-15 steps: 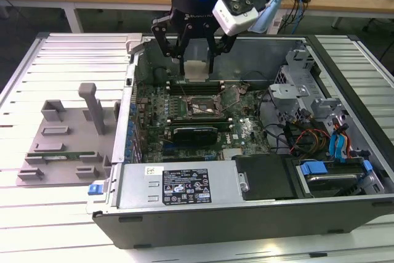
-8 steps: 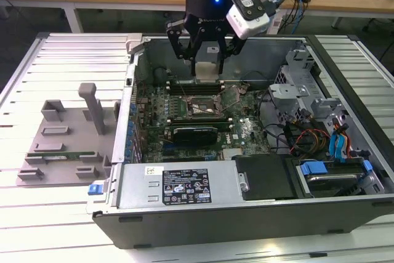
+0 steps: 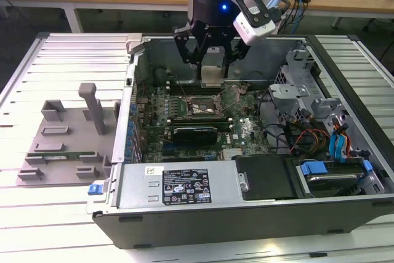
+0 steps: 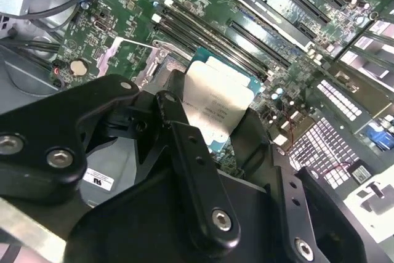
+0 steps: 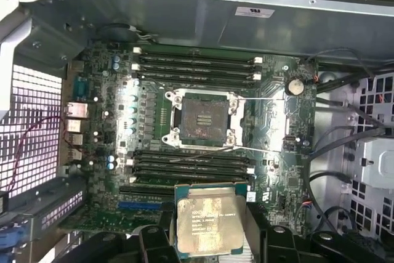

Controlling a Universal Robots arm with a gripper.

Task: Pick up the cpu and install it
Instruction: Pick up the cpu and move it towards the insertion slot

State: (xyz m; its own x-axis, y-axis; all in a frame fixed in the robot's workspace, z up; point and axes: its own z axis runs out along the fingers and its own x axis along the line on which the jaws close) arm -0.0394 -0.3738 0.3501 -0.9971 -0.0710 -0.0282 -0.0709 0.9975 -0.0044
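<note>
The cpu (image 3: 211,76), a flat square chip with a silver-grey top, hangs between the fingers of my gripper (image 3: 211,71), which is shut on it. It is held above the green motherboard (image 3: 246,130) inside the open computer case, toward the case's far wall. The open, empty cpu socket (image 3: 200,108) lies below and slightly nearer the camera. In the first wrist view the cpu (image 5: 209,217) sits in the gripper (image 5: 212,241), apart from the socket (image 5: 203,118) with its raised retaining frame. The second wrist view shows the cpu (image 4: 218,100) clamped between black fingers (image 4: 184,133).
A grey fixture (image 3: 61,143) on the exterior view's left carries a long green memory stick (image 3: 61,154). A long black card (image 3: 194,132) is seated in the board. Drive bays and cables (image 3: 314,133) fill the case's right side. Memory slots (image 5: 194,66) flank the socket.
</note>
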